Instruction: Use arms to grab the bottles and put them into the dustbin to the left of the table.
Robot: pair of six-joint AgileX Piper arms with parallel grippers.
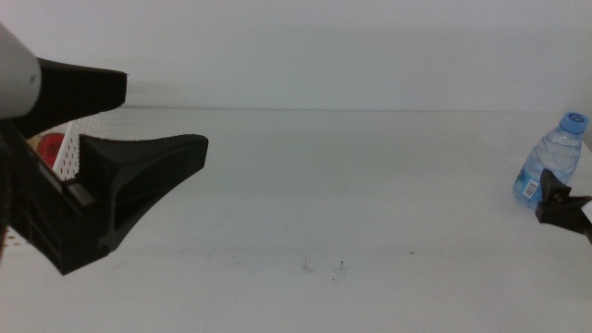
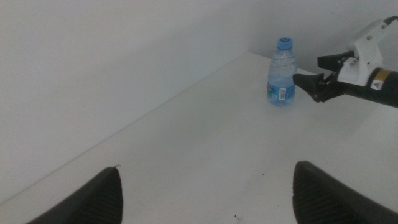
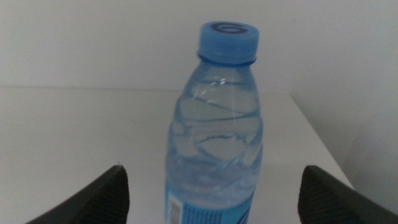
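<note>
A: Starting at the left edge of the bench, what's there?

B: The left tool fills that side of the middle view, held up close to the camera. Its two dark jaws are spread wide with nothing between them.

A: Anything behind it?

B: A corner of the white perforated dustbin shows between the jaws, with something red inside it. I can't tell what the red thing is.

A: And the middle of the bench?

B: Plain white surface with a few small dark specks toward the near edge.

A: The right side?

B: The clear water bottle with its blue cap stands upright near the far right corner. The right tool sits just beside it on the near side, jaws open wide and pointing at the bottle, holding nothing. From the right wrist view the bottle stands centred between the two jaw tips, not touched by either
</note>
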